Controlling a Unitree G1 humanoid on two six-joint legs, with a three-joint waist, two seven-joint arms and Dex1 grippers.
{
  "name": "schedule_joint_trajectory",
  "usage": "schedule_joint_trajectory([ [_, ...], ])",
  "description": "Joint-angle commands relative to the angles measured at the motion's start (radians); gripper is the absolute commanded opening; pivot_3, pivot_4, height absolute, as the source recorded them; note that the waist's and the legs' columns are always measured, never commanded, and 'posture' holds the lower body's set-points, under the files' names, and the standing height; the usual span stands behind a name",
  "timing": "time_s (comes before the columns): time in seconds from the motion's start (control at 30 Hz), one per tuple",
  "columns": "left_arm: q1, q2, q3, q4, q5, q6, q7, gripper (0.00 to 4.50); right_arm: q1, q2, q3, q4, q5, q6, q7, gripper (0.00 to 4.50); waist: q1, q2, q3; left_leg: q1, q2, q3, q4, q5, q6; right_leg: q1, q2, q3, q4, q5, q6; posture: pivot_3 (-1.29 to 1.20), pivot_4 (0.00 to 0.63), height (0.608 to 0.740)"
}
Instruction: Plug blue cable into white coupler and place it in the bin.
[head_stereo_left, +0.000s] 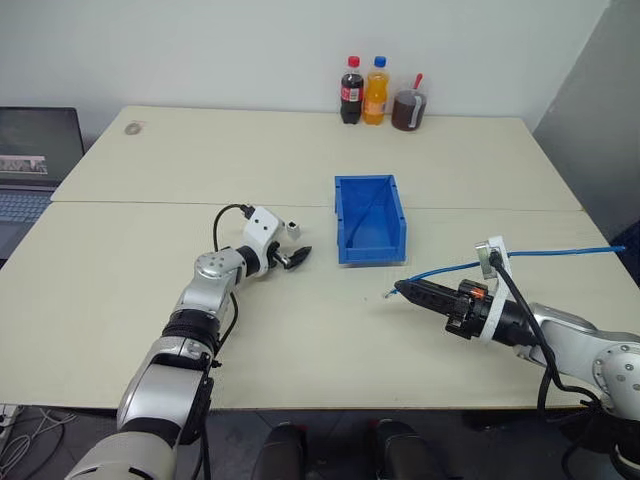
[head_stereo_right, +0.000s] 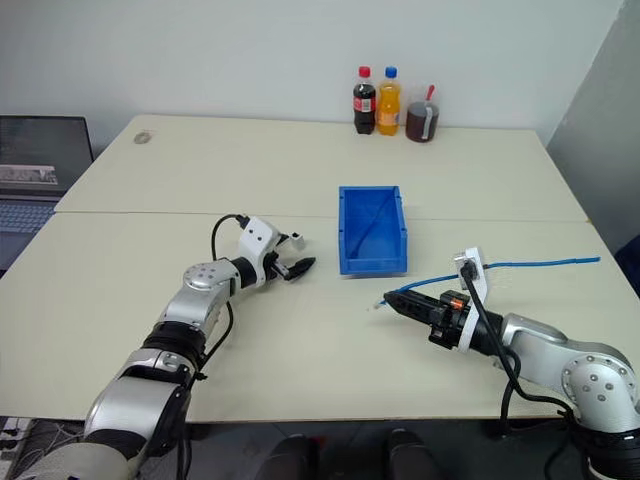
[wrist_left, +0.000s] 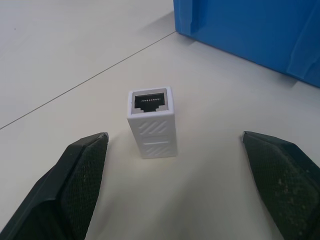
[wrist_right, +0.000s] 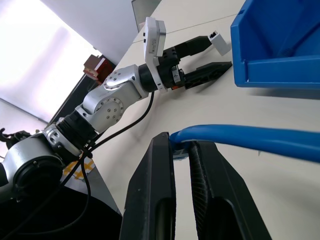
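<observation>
Left tool (wrist_left: 175, 165) wide around white coupler (wrist_left: 150, 121)

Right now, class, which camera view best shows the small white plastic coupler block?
The left wrist view: the small white plastic coupler block sits close up, its dark socket facing the camera. The eye views and right wrist view show it smaller, near the left hand.

**Cut off and hidden**

The blue cable (head_stereo_left: 560, 252) runs past the right edge of the right wrist view, its far end unseen. Its near plug (wrist_right: 181, 151) sticks out beyond the right gripper (wrist_right: 183, 150) fingers. The bin (wrist_left: 260, 30) is cropped by the left wrist view's edge. Bottle labels (head_stereo_left: 352, 93) are too small to read.
</observation>
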Motion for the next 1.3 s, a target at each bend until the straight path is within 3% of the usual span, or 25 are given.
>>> schedule_joint_trajectory([
  [0.03, -0.043, -0.006, 0.018, 0.1, 0.02, -0.039, -0.024, 4.48, 0.004, -0.006, -0.032, -0.046, 0.037, -0.01, -0.02, 0.12, -0.001, 0.0, 0.0, 0.0, 0.0, 0.0, 0.0, 0.0, 0.0, 0.0, 0.0, 0.0, 0.0, 0.0, 0.0, 0.0, 0.15, 0.74],
  [0.2, -0.089, -0.018, 0.031, 0.205, 0.024, -0.052, -0.082, 4.48, 0.009, -0.01, -0.037, -0.051, 0.045, -0.012, -0.039, 0.12, -0.001, 0.0, 0.0, 0.0, -0.001, 0.0, 0.0, 0.0, 0.0, 0.0, 0.0, 0.0, 0.0, 0.0, 0.0, 0.0, 0.15, 0.74],
  [0.7, -0.149, -0.023, 0.07, 0.271, 0.038, -0.062, -0.108, 1.22, 0.011, 0.017, -0.034, -0.033, 0.047, -0.031, -0.078, 0.12, -0.002, 0.0, 0.0, 0.0, -0.001, 0.0, 0.0, 0.001, 0.001, 0.0, 0.0, 0.0, 0.0, 0.001, 0.001, 0.0, 0.15, 0.74],
  [0.77, -0.152, -0.023, 0.069, 0.271, 0.043, -0.064, -0.118, 0.84, 0.003, 0.023, -0.03, -0.029, 0.045, -0.031, -0.082, 0.12, -0.002, 0.0, 0.0, 0.0, -0.001, 0.0, 0.0, 0.001, 0.001, 0.0, 0.0, 0.0, 0.0, 0.001, 0.0, 0.0, 0.15, 0.74],
  [0.83, -0.146, -0.018, 0.07, 0.256, 0.039, -0.065, -0.148, 0.78, -0.007, 0.025, -0.023, -0.029, 0.032, -0.027, -0.077, 0.12, -0.002, 0.0, 0.0, 0.0, -0.001, 0.0, 0.0, 0.001, 0.001, 0.0, 0.0, 0.0, 0.0, 0.001, 0.001, 0.0, 0.15, 0.74],
  [0.93, -0.094, 0.004, 0.074, 0.158, 0.001, -0.023, -0.268, 0.78, -0.02, 0.015, -0.004, -0.044, -0.027, -0.02, -0.039, 0.12, -0.004, 0.0, 0.0, 0.0, -0.001, 0.0, 0.0, 0.001, 0.001, 0.0, 0.0, 0.0, 0.0, 0.001, 0.0, 0.0, 0.15, 0.74],
  [1.17, 0.358, 0.173, -0.053, -0.659, -0.132, 0.228, -0.597, 0.78, -0.128, 0.003, 0.144, -0.063, -0.325, -0.056, 0.163, 0.12, -0.024, 0.003, -0.002, 0.001, 0.005, 0.001, -0.002, 0.0, 0.001, -0.001, 0.001, 0.002, 0.0, 0.003, -0.006, 0.0, 0.15, 0.74],
  [1.3, 0.424, 0.183, -0.113, -0.795, -0.117, 0.219, -0.618, 0.78, -0.204, 0.016, 0.261, -0.042, -0.506, -0.11, 0.29, 0.12, -0.012, 0.003, -0.001, 0.003, 0.005, 0.0, -0.002, 0.001, 0.001, 0.0, 0.0, 0.001, 0.002, -0.001, -0.003, 0.0, 0.15, 0.74],
])
